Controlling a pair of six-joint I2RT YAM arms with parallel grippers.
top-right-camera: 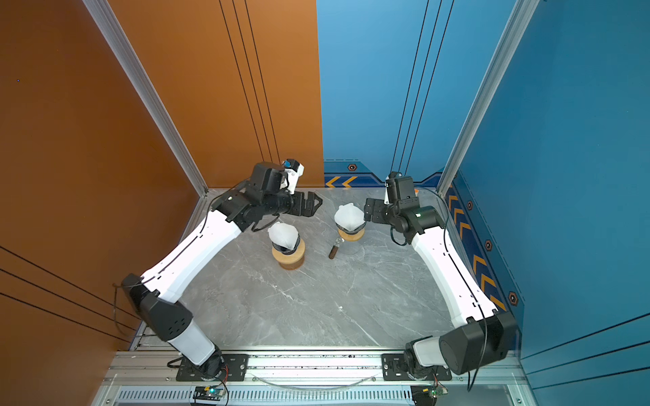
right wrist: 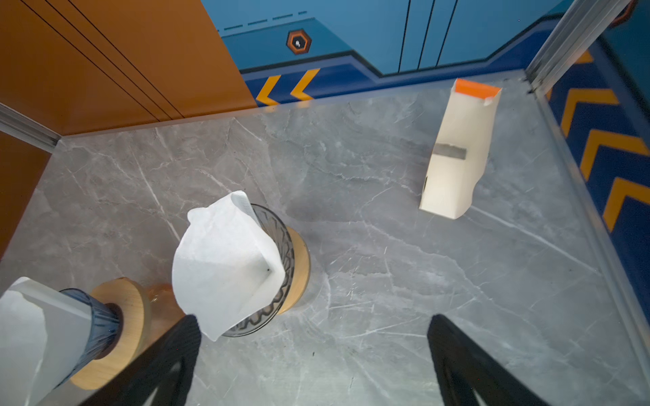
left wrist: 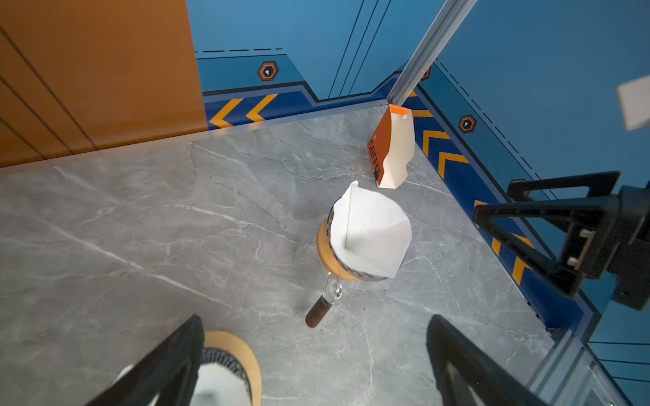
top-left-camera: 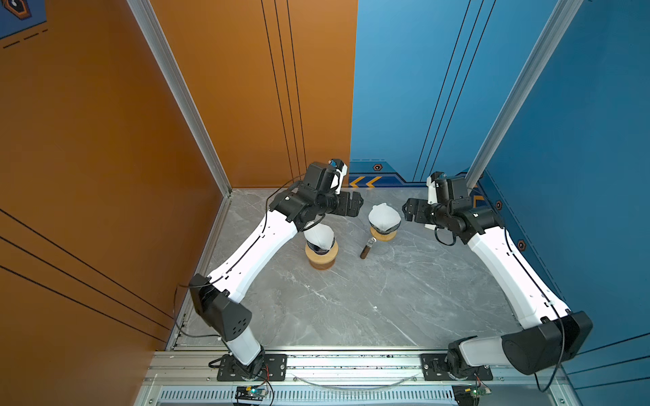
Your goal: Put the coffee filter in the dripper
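Two glass drippers on wooden collars stand on the grey marble table. The left dripper (top-left-camera: 322,253) (top-right-camera: 289,256) (left wrist: 242,353) (right wrist: 105,318) holds a white coffee filter (top-left-camera: 318,234) (top-right-camera: 282,233) (right wrist: 24,334). The right dripper (top-left-camera: 382,234) (top-right-camera: 350,234) (left wrist: 323,246) (right wrist: 281,246) also holds a white filter (top-left-camera: 384,215) (top-right-camera: 348,214) (left wrist: 371,232) (right wrist: 225,260), and a brown handle (top-left-camera: 365,251) (left wrist: 317,312) sticks out from it. My left gripper (top-left-camera: 358,204) (top-right-camera: 318,203) (left wrist: 315,321) hangs open and empty above and behind the left dripper. My right gripper (top-left-camera: 405,210) (top-right-camera: 366,211) (right wrist: 314,323) is open and empty beside the right dripper.
A white and orange coffee bag (left wrist: 390,151) (right wrist: 457,151) stands in the far right corner, near the blue wall. Orange and blue walls close the table on three sides. The front half of the marble top (top-left-camera: 351,302) lies bare between the two arms.
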